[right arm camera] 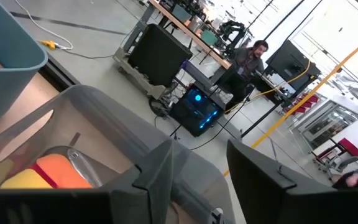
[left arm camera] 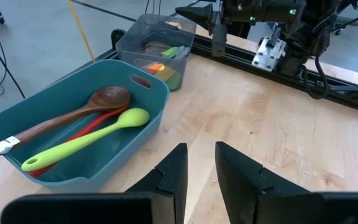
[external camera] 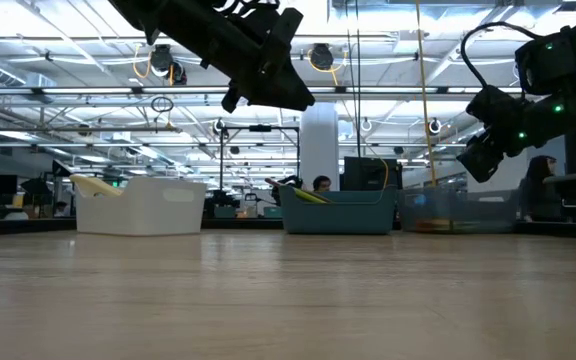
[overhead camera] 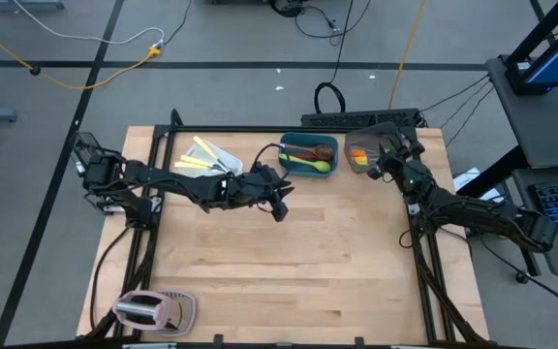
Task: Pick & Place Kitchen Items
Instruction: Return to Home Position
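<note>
Toaster (overhead camera: 148, 308) sits at the table's near left corner, well apart from everything; not a task item. White tub (external camera: 148, 212) at far left holds the cream/yellow knives (overhead camera: 200, 155), lying on a slant inside it.

Left gripper (overhead camera: 279, 208) hangs above bare wood just on the near side of the teal tub (left arm camera: 138, 146). Fingers stand a narrow gap apart with nothing between them. The wooden spoon (left arm camera: 107, 98), red spoon (left arm camera: 98, 124) and green spoon (left arm camera: 86, 140) lie in the teal tub, ahead of and to one side of these fingers. Their long axes run along the tub, bowls toward the grey tub.

Grey tub (left arm camera: 138, 37) is just beside the teal one and holds the orange spatula (left arm camera: 155, 67) plus yellow and green pieces, too jumbled to count.

Right gripper (overhead camera: 381, 165) is at the grey tub's right rim, looking in over the wall. Fingers are parted and empty.

No utensil is loose on the table, so placing looks done. Left arm is nearer the spoons, right arm nearer the spatulas, and neither has contact. Retreat looks simple: pull back from the tubs. Only risk is the right fingers clipping the grey rim.
</note>
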You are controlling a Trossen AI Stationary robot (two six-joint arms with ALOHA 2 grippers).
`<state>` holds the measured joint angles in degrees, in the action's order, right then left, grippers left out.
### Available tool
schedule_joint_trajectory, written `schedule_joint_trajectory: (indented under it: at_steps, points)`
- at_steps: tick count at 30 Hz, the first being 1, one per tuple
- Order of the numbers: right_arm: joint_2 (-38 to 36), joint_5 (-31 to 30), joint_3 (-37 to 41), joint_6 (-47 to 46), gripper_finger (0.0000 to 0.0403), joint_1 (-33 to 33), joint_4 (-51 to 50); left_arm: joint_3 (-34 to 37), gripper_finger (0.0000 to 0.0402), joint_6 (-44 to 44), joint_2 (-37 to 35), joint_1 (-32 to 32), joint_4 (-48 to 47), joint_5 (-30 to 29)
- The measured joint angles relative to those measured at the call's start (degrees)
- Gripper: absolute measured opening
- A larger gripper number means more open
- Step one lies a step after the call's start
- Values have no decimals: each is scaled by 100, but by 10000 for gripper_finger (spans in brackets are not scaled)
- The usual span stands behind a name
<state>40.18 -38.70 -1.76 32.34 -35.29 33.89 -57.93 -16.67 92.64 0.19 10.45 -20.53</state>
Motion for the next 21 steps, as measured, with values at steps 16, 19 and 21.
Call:
schedule_joint_trajectory:
  at_steps: [16,19,21]
  points:
    - [-2,894,0,-7,7,215,1830,0,88,434,0,-7,-41,0]
    - [-2,894,-16,-16,8,327,1943,0,88,501,0,-7,-42,-2]
    - [0,915,-39,-43,2,419,1938,0,88,577,0,-7,-42,-2]
